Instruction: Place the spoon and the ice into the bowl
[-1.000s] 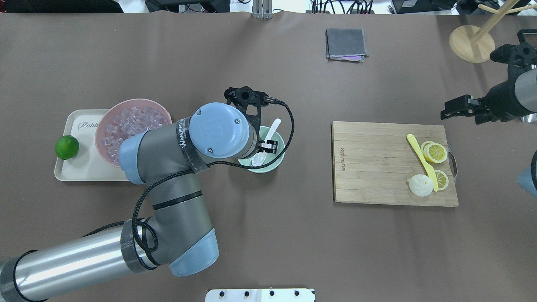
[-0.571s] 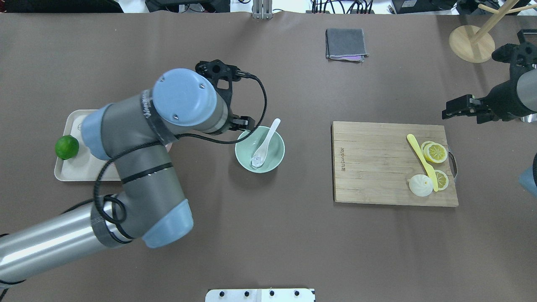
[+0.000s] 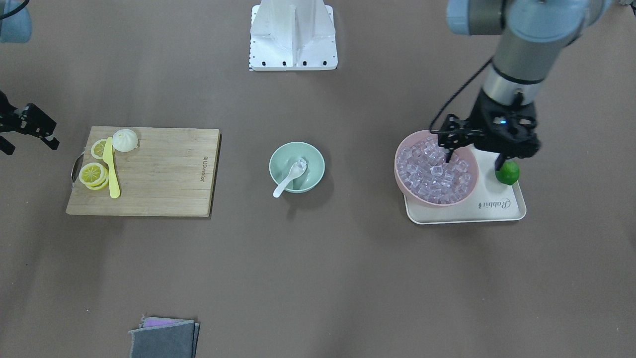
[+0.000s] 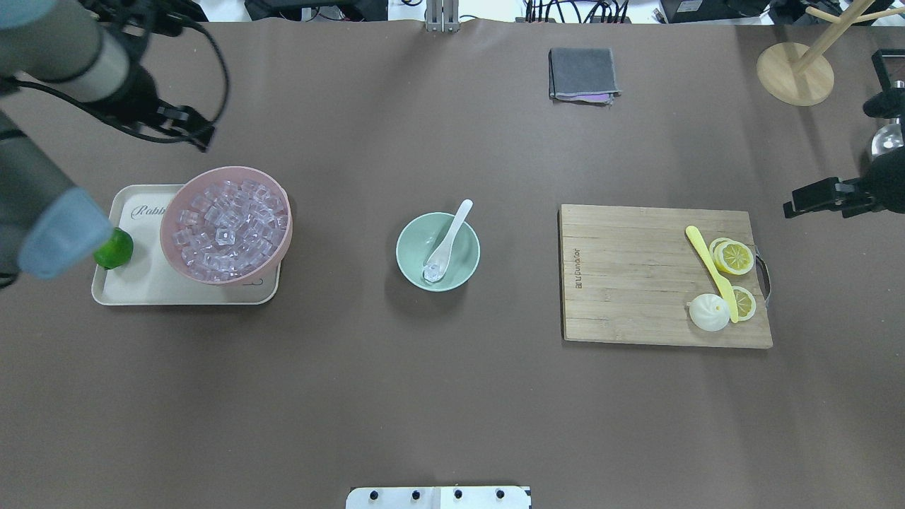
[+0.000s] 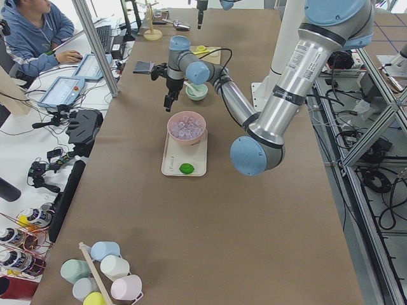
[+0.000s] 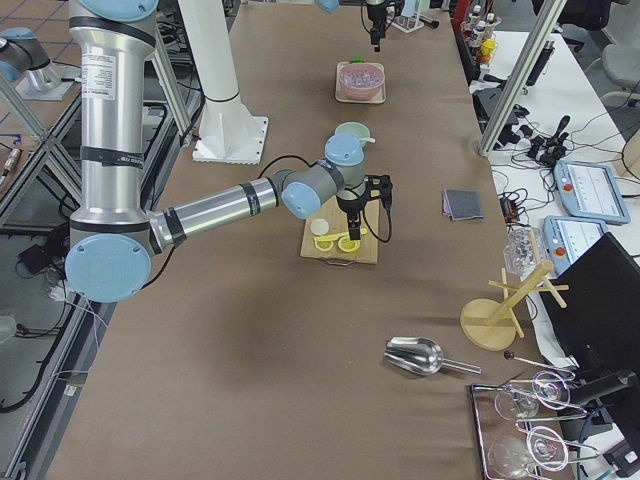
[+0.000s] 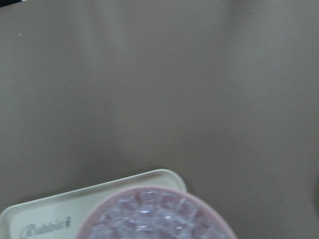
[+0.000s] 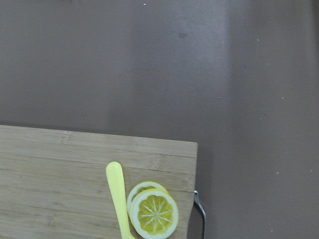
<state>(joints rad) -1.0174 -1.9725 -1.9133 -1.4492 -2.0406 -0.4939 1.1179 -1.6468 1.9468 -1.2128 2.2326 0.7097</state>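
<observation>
The mint-green bowl stands mid-table. The white spoon lies in it, its handle over the far rim. One clear ice cube sits in the spoon's scoop. They also show in the front-facing view: bowl, spoon, ice cube. My left gripper is open and empty, raised by the pink bowl of ice cubes, well left of the mint bowl. My right gripper hangs open and empty off the cutting board's outer end.
The pink bowl and a lime sit on a cream tray. A cutting board holds a yellow knife, lemon slices and a garlic bulb. A grey cloth and a wooden stand are at the far side.
My left arm has swung away from the mint bowl to the left, up beside the pink bowl. The ice cube stays in the spoon's scoop. My right gripper has drawn back to the right.
</observation>
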